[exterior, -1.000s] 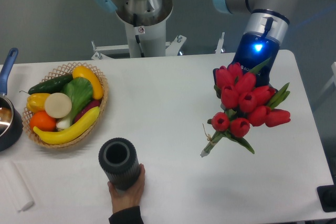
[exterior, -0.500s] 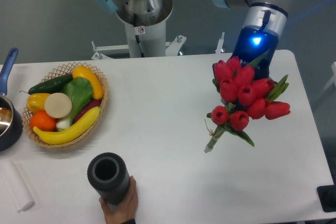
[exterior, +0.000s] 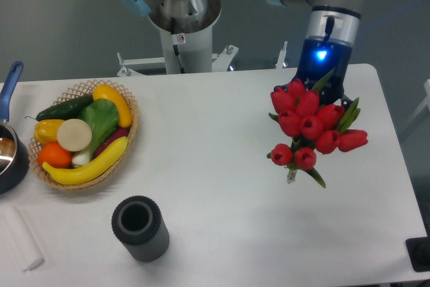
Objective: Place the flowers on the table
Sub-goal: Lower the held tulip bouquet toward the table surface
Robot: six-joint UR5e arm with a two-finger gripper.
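The flowers, a bunch of red tulips with green leaves, hang in my gripper over the right side of the white table. The heads face the camera and only the tip of the stems shows below them. The bunch looks lifted off the tabletop. The gripper's fingers are hidden behind the blooms; only the blue-lit wrist above them shows. The bunch moves with the arm, so the gripper is shut on it.
A wicker basket of fruit and vegetables stands at the left. A black ribbed cylinder stands at the front left. A dark pot and a white block lie at the left edge. The robot base is behind the table.
The arm has moved slightly back and the bunch has swung more upright, its stems tucking under the blooms. The hand that shifted the black cylinder leftwards has let go and left the view.
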